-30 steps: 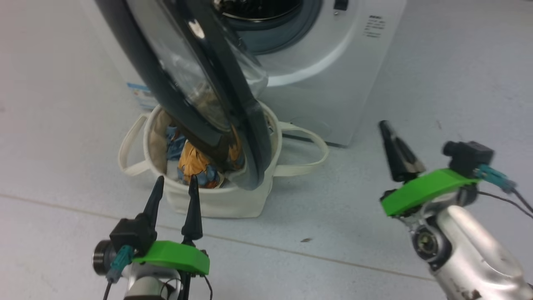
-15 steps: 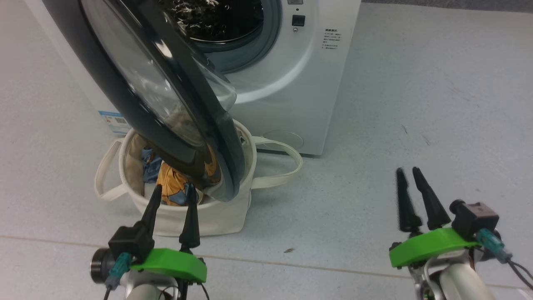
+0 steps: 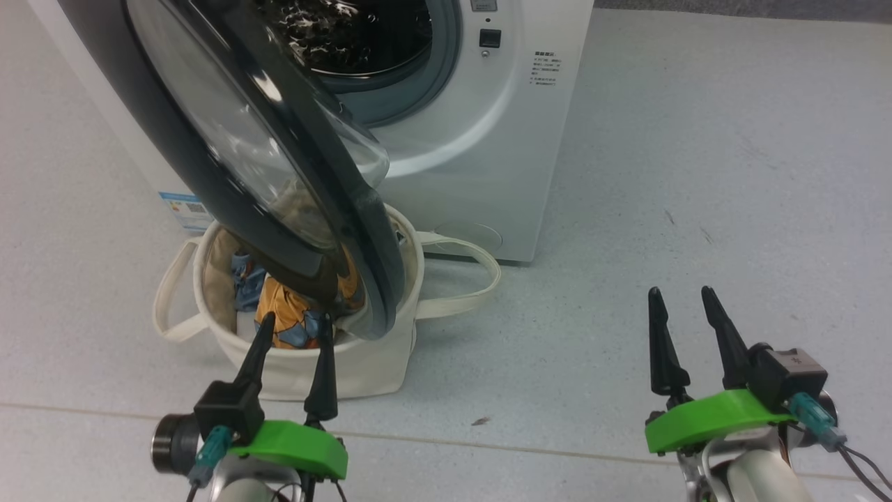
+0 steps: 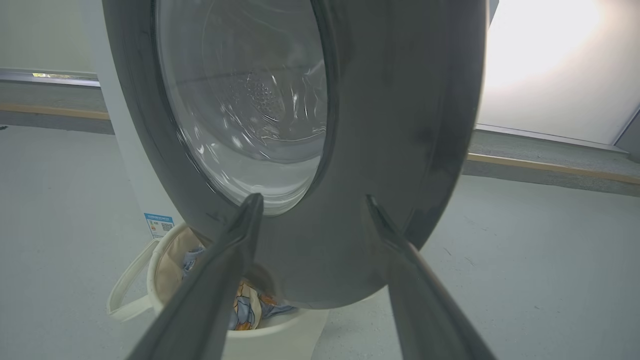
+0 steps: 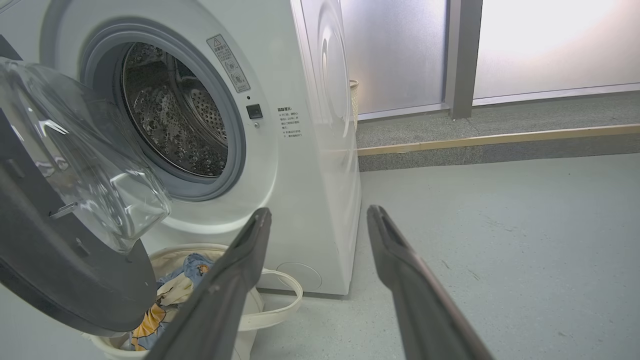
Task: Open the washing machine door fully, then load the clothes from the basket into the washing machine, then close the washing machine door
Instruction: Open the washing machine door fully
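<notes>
Low over the basket (image 3: 348, 362), the washing machine door (image 3: 230, 139); open floor (image 3: 627, 209) to its right.

Head view looks down, wrist views low and level; all share the basket (image 3: 362, 362)

The white front-loading washing machine (image 3: 481, 139) stands with its perforated steel drum (image 3: 348, 31) exposed inside a grey rubber ring (image 3: 446, 63). The washing machine door (image 3: 237, 139), a wide glossy black rim around a clear bulging glass bowl, is swung out from its left side and hangs over the basket (image 3: 348, 362). This low round cream canvas tub with 2 long loop handles sits just before the machine and holds the clothes (image 3: 289, 324), crumpled light-blue fabric printed orange and cream, partly hidden behind the door's lower edge.
</notes>
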Tool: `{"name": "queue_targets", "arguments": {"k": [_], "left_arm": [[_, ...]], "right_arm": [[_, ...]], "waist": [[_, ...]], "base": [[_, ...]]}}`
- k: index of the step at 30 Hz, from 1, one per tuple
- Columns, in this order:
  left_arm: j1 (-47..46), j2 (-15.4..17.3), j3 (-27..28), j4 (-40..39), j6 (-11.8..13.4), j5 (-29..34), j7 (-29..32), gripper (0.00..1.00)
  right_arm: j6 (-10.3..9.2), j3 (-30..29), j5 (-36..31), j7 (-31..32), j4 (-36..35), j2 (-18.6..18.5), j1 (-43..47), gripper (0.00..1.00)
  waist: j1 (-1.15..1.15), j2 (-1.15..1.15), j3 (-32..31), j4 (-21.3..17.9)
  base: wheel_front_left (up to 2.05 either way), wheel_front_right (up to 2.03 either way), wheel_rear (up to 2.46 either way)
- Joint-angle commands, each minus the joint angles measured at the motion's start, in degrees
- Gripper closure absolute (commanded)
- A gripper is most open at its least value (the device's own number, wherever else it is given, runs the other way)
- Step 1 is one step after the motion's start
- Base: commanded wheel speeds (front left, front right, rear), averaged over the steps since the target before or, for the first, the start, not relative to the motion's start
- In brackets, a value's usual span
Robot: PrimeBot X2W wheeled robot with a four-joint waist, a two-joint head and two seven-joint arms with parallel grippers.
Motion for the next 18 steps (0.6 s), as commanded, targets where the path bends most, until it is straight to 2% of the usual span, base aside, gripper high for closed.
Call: {"name": "queue_targets", "arguments": {"k": [1, 13, 18], "left_arm": [[-1.20, 0.75, 1.57, -1.52, 0.30, 0.67, -0.68, 0.00], [-1.66, 0.75, 1.12, -2.02, 0.33, 0.33, -0.68, 0.00], [-2.48, 0.75, 1.04, -5.01, 0.27, 0.15, -0.68, 0.00]], "right_arm": [[0.01, 1.02, -0.55, -0.71, -2.06, 0.29, -1.17, 0.00], [0.01, 0.53, -1.23, -0.71, -1.96, 1.02, -1.86, 0.00], [0.01, 0.23, -1.32, -0.71, -1.95, 1.25, -2.31, 0.00]], "waist": [[0.00, 0.00, 0.01, -0.03], [0.00, 0.00, 0.86, -0.16], [0.00, 0.00, 1.54, -0.12]], "base": [[0.00, 0.00, 0.00], [0.00, 0.00, 0.00], [0.00, 0.00, 0.00]]}}
